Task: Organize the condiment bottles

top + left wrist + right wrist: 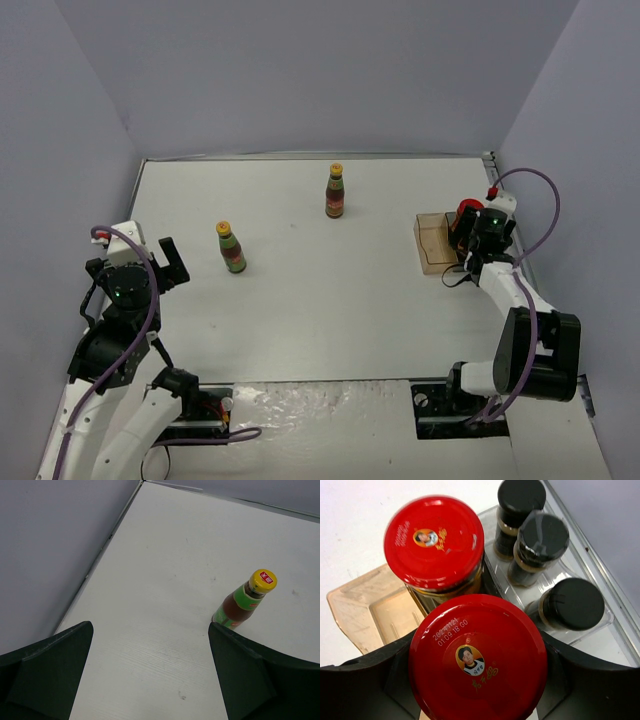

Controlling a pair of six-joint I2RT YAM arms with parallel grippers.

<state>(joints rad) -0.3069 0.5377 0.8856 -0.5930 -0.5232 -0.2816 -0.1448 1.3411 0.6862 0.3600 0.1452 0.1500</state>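
Right gripper (477, 680) pinches one red-lidded jar (477, 655) between its fingers (365, 685), holding it just beside the other jar (434, 541) at the tray (365, 605), likely so the pair stands together.

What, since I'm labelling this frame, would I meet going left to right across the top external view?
From the left: left gripper → nearer yellow-capped bottle → farther yellow-capped bottle → brownish tray → right gripper. The red-lidded jar overlaps that gripper, so it is left out.
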